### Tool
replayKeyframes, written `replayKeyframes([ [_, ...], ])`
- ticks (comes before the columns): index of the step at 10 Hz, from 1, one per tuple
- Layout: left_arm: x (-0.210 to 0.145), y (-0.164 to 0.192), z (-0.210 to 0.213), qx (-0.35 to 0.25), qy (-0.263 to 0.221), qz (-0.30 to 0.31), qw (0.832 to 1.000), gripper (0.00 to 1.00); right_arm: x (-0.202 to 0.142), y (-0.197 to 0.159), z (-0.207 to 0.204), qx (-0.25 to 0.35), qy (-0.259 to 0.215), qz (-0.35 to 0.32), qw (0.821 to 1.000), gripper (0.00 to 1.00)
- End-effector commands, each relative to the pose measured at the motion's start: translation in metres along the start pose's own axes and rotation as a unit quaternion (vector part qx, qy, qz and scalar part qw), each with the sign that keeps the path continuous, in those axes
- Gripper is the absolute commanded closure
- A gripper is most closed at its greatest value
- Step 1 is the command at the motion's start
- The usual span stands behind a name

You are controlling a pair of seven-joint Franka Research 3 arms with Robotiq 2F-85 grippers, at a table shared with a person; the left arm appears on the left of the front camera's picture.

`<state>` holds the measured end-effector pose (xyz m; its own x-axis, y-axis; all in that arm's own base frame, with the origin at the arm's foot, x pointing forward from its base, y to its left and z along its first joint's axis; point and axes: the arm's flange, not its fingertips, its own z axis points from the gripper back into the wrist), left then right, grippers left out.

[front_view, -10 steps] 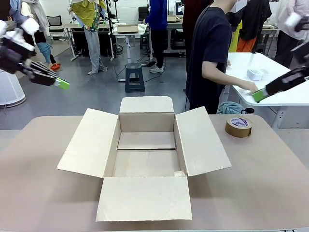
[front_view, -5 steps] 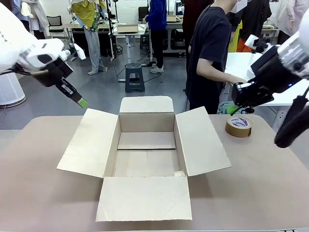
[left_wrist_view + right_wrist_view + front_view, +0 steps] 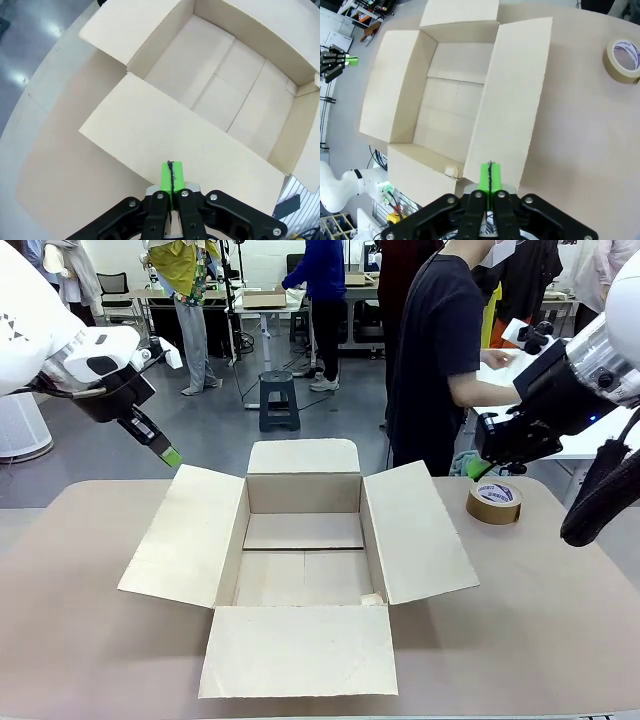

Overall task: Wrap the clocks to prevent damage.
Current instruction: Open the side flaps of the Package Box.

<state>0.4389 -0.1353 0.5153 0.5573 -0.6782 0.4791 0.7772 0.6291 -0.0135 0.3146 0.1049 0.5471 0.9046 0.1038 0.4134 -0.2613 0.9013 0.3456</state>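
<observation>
Table point(image 3: 560, 620), open box point(image 3: 303, 493) centre | left gripper point(image 3: 172, 456) raised, angled down, closed empty | right gripper point(image 3: 472, 469) likewise

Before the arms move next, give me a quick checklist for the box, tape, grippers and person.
1. Cardboard box open: ok, all four flaps spread.
2. Box inside free: ok, bare bottom.
3. Left gripper empty: ok, shut, hovering left of the box.
4. Right gripper empty: ok, shut, hovering right of the box.
5. Tape roll clear of box: ok, lies flat to its right.
6. Person facing the box: not ok, turned aside.
</observation>
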Motion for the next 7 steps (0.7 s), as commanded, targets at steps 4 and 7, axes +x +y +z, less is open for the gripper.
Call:
replayKeyframes([
  [4, 0.025, -0.023, -0.029, 0.068, 0.097, 0.080, 0.990, 1.00, -0.010, 0.053, -0.024, -0.065, 0.056, -0.012, 0.996, 0.99],
  [7, 0.046, -0.057, -0.059, 0.131, 0.170, 0.144, 0.966, 1.00, -0.019, 0.084, -0.055, -0.090, 0.100, -0.025, 0.991, 0.99],
])
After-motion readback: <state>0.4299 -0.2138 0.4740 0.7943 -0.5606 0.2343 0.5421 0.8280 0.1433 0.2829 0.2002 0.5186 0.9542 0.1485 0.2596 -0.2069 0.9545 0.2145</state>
